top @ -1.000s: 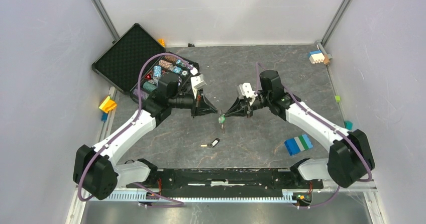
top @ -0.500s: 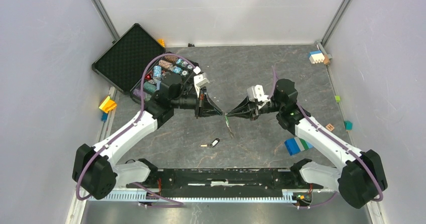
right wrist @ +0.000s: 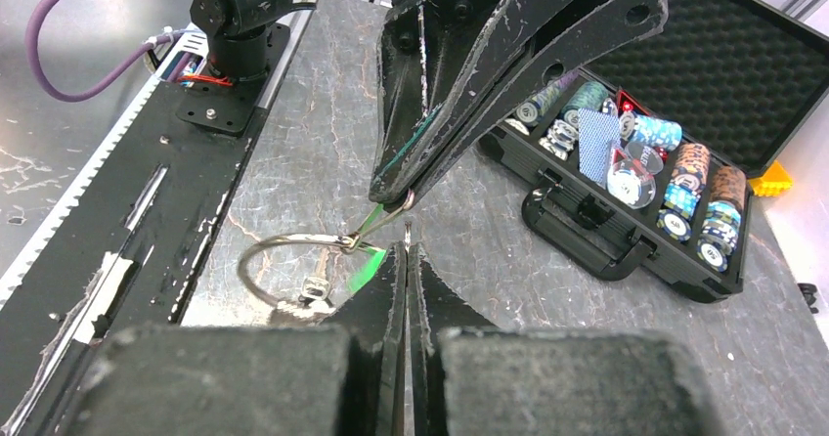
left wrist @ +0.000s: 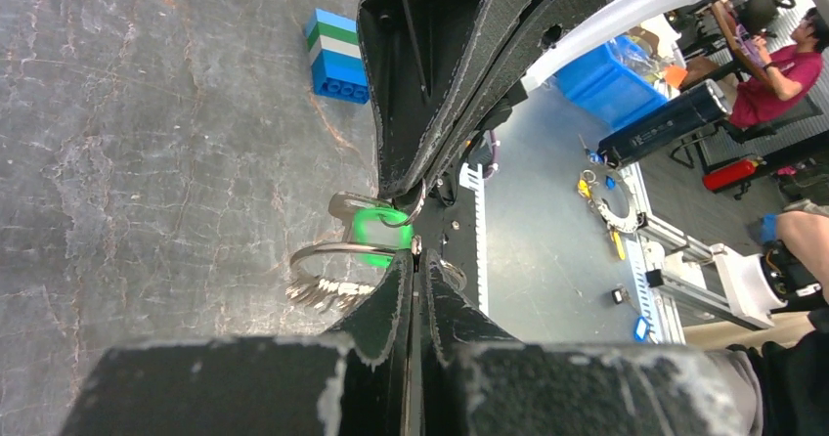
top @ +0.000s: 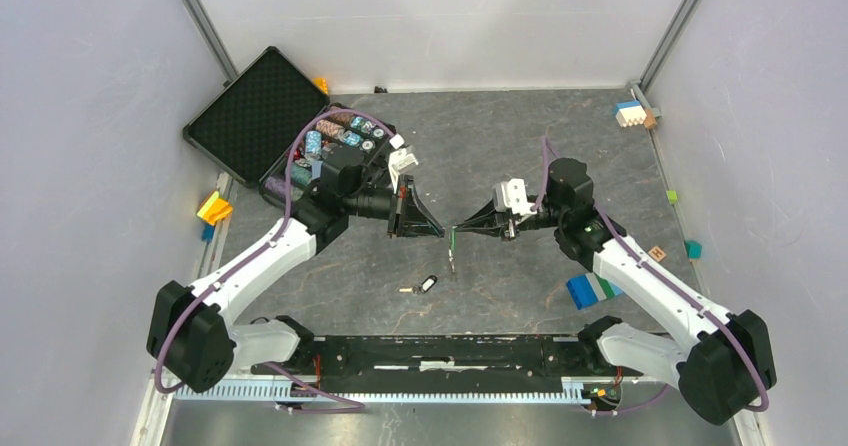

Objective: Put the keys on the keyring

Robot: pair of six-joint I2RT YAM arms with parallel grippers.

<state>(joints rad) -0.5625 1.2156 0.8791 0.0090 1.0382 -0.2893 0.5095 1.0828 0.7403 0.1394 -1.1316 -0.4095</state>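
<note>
So, keyring (left wrist: 327, 247): thin silver wire loop held clear of the table (top: 520, 146) between the two gripper tips, with a short metal chain dangling from it.
Green key (right wrist: 368, 266): head just beside the ring's wire, at the right gripper's tip.
Right gripper (right wrist: 406, 250): fingers pressed together, seemingly pinching the green key.
Left gripper (left wrist: 415, 257): fingers clamped, tip meeting the ring's wire.
Black key (top: 427, 284): flat on the table, nearer the arm bases, apart from both grippers.
Black case (top: 255, 111): open, far left.
</note>
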